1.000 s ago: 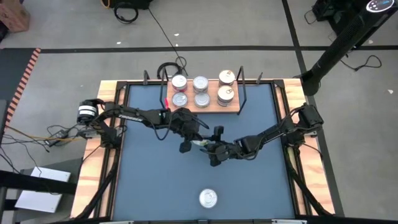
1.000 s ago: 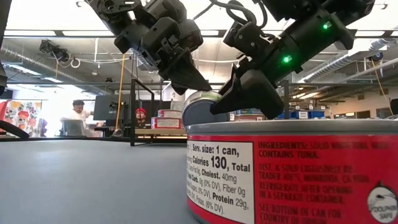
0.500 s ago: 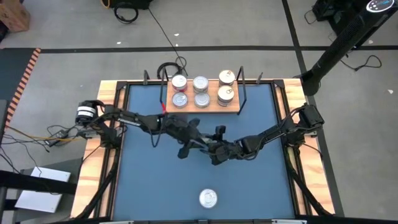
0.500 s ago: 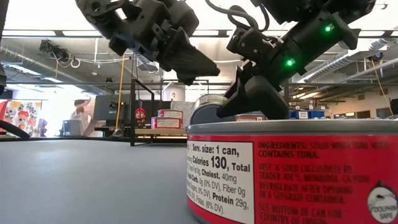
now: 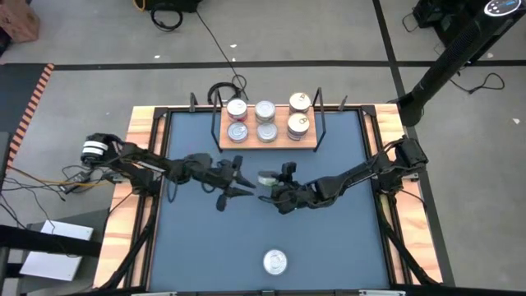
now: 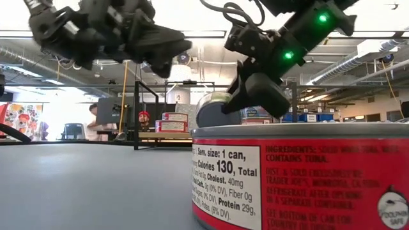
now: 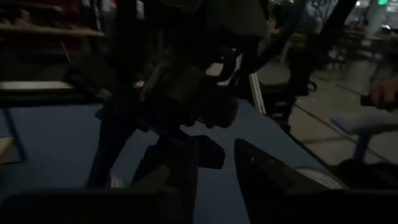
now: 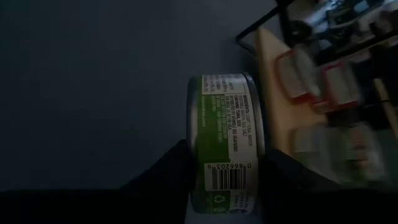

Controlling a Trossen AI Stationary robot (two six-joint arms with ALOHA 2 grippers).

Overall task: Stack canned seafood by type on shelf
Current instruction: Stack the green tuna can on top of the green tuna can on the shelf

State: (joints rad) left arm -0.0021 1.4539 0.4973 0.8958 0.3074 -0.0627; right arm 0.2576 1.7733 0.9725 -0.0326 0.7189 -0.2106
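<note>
A single tin [image 5: 274,262] with a red label stands alone at the near edge of the blue worktop [image 5: 189,247], not yet collected. Further in, near the middle of the worktop, a green-labelled tin [image 8: 227,130] is held in the right gripper [image 5: 275,187]; the fingers are closed against its flat ends, so it is carried on its side, as the right wrist view shows plainly. The left gripper [image 5: 234,182] is seen just beside it, apart from the tin and holding nothing; its fingers appear to be partly spread, though its own wrist view is too dark for this to be confirmed.

At the far side stands the shelf [image 5: 268,138], on which more than six tins [image 5: 265,120] are already arranged in six places, some stacked two high.

The step in hand is judged to be the carrying of the green-labelled tin to the shelf. For this to be done well, the tin should be turned upright before it is lowered, the black wire uprights [image 5: 322,125] should be cleared on the approach, and the tin should be set squarely on or beside others of its own kind. The grip should be eased only once the tin is fully supported.
</note>
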